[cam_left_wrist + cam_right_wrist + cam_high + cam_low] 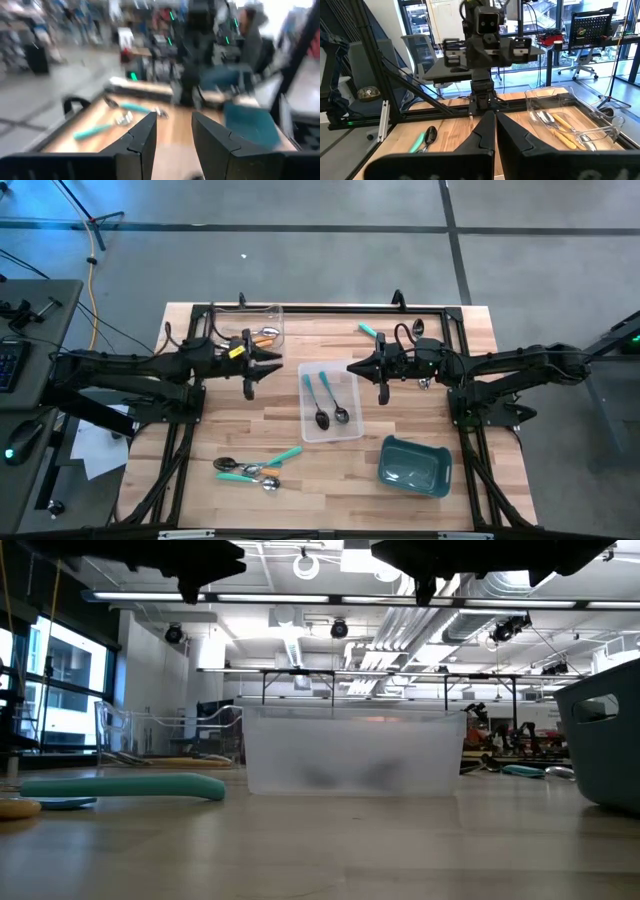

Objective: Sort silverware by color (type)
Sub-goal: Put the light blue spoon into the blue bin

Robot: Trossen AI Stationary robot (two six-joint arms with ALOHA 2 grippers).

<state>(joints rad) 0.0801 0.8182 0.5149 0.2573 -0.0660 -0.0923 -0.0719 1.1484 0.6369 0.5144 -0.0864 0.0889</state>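
The right gripper [352, 367] hangs above the table with its two dark fingers [485, 135] pressed together on nothing, its tip above the right edge of the clear rectangular plastic tray [331, 403] at the table's middle. Two teal-handled spoons with shiny metal bowls [329, 402] lie side by side in that tray, bowls toward the near edge. The left gripper [278, 363] is raised over the left half of the table, its fingers [142, 142] parted with a clear gap and holding nothing; it sits just to the near-right of a second clear plastic tray [246, 326] at the far left. Orange-handled spoons [561, 128] lie inside this far tray.

Near the left front edge of the light wooden tabletop [420, 405], a loose cluster of teal- and green-handled spoons [256, 467] rests with one small orange piece among them. At the far right, a single teal-handled spoon [369, 331] lies on the wood, with another dark spoon bowl [418, 327] near it to the right. A teal rectangular plastic bin [412, 465] stands at the near right, well apart from the middle tray.
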